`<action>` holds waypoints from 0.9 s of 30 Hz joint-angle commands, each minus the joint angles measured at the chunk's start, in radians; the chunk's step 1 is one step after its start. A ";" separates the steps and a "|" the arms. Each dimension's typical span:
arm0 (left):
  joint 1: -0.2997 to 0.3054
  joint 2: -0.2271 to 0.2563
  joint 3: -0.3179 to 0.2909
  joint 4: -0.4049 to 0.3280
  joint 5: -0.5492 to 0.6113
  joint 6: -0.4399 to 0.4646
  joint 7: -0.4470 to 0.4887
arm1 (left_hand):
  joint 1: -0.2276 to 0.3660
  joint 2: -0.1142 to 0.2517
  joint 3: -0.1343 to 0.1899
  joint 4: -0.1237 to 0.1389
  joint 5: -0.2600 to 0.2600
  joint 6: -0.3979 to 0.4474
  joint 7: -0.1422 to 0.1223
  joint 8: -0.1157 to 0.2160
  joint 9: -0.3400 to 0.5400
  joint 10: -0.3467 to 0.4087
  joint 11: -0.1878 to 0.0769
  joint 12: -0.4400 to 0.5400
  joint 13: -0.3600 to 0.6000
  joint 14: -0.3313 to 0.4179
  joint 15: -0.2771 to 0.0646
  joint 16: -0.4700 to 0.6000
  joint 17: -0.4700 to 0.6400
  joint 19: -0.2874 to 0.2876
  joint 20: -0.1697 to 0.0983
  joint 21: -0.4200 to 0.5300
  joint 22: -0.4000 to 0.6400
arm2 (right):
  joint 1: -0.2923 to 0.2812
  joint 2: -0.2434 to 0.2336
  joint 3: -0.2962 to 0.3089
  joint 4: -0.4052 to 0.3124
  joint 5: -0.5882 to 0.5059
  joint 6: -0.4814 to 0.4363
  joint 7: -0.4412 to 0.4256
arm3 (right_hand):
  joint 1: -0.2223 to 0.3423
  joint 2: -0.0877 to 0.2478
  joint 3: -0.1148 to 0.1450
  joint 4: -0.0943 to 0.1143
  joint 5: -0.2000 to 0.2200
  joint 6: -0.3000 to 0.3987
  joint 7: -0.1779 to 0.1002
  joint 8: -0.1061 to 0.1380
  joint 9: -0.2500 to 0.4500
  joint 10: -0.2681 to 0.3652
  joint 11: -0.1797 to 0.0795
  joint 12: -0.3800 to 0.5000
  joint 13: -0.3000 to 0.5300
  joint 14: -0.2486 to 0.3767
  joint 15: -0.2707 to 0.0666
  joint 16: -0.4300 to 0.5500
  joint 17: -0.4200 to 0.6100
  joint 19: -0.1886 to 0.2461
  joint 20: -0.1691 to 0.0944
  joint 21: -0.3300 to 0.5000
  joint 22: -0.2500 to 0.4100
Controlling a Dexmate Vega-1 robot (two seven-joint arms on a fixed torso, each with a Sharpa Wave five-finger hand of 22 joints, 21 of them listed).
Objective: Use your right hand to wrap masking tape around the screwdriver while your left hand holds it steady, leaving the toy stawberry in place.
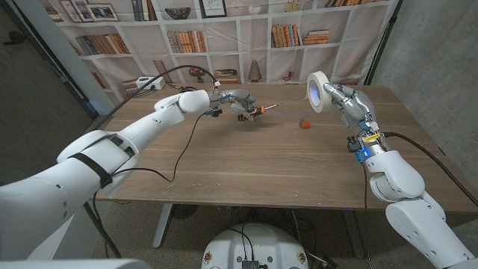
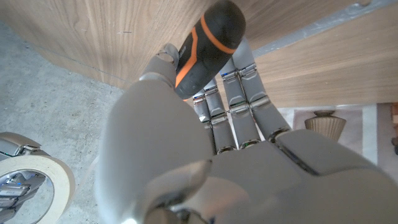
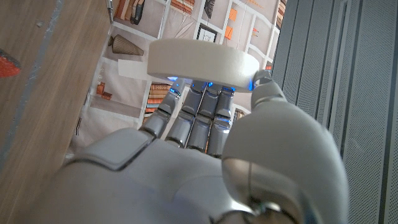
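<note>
Left hand (image 1: pixel 237 103) gripped the screwdriver (image 1: pixel 258 110) by its handle above the tabletop (image 1: pixel 224 164), shaft pointing toward the right hand (image 1: pixel 345 101). That hand held the masking tape roll (image 1: pixel 318 92), well apart. Toy strawberry (image 1: pixel 304 124) sat between them.

No readable text, label, brand, number or sign is showing in any of the pictures. The book spines on the printed bookshelf backdrop (image 1: pixel 224 30) are appearing too small and blurred to read.
</note>
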 commanded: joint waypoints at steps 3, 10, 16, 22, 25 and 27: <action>-0.093 -0.151 0.036 0.266 -0.087 -0.101 -0.110 | 0.047 0.054 0.028 0.021 0.010 0.118 0.001 0.014 0.044 0.095 -0.048 -0.005 0.362 0.276 -0.266 0.003 0.452 -0.005 -0.063 0.009 -0.002 | 0.058 -0.033 -0.063 0.018 -0.013 0.014 -0.009 | 0.111 0.109 0.146 0.107 0.000 0.007 -0.008 0.271 0.061 0.025 -0.024 0.007 0.003 0.002 -0.104 0.008 0.003 -0.005 0.001 0.015 0.004; -0.130 -0.213 0.058 0.371 -0.109 -0.122 -0.134 | 0.049 0.055 0.028 0.020 0.012 0.119 0.002 0.012 0.044 0.095 -0.045 -0.009 0.366 0.277 -0.267 0.001 0.456 -0.007 -0.063 0.016 -0.007 | 0.082 -0.035 -0.093 0.048 -0.001 0.037 -0.008 | 0.111 0.109 0.146 0.107 -0.001 0.006 -0.008 0.275 0.059 0.023 -0.025 0.007 0.003 0.005 -0.104 0.011 -0.001 -0.008 0.000 0.022 0.005; -0.142 -0.243 0.073 0.409 -0.133 -0.110 -0.139 | 0.054 0.057 0.030 0.018 0.012 0.118 0.003 0.010 0.045 0.096 -0.043 -0.017 0.365 0.280 -0.267 -0.002 0.456 -0.008 -0.064 0.025 -0.013 | 0.085 -0.057 -0.108 0.040 0.012 0.013 -0.019 | 0.112 0.109 0.146 0.106 -0.003 0.006 -0.008 0.278 0.054 0.024 -0.025 0.008 0.002 0.002 -0.105 0.015 0.000 -0.009 -0.001 0.029 0.006; -0.144 -0.262 0.082 0.423 -0.164 -0.099 -0.151 | 0.055 0.058 0.030 0.018 0.012 0.117 0.005 0.008 0.046 0.097 -0.042 -0.017 0.369 0.282 -0.267 -0.005 0.456 -0.010 -0.064 0.030 -0.016 | 0.090 -0.066 -0.119 0.042 0.015 0.015 -0.026 | 0.113 0.109 0.146 0.105 -0.004 0.005 -0.008 0.281 0.051 0.025 -0.025 0.008 0.000 0.001 -0.105 0.017 -0.003 -0.012 -0.001 0.036 0.006; -0.144 -0.264 0.082 0.422 -0.182 -0.104 -0.170 | 0.055 0.059 0.030 0.018 0.012 0.118 0.006 0.008 0.046 0.100 -0.043 -0.020 0.368 0.281 -0.267 -0.006 0.457 -0.011 -0.064 0.033 -0.018 | 0.095 -0.072 -0.124 0.047 0.017 0.020 -0.024 | 0.113 0.109 0.146 0.105 -0.005 0.005 -0.009 0.282 0.049 0.025 -0.026 0.008 -0.002 0.001 -0.104 0.019 -0.004 -0.014 -0.001 0.038 0.007; -0.143 -0.263 0.081 0.419 -0.191 -0.109 -0.182 | 0.056 0.059 0.030 0.018 0.012 0.117 0.006 0.007 0.047 0.099 -0.043 -0.022 0.368 0.283 -0.267 -0.006 0.457 -0.011 -0.064 0.035 -0.020 | 0.097 -0.072 -0.128 0.050 0.017 0.021 -0.029 | 0.113 0.109 0.146 0.105 -0.005 0.005 -0.008 0.282 0.048 0.025 -0.025 0.008 -0.003 -0.001 -0.105 0.019 -0.004 -0.015 -0.001 0.040 0.007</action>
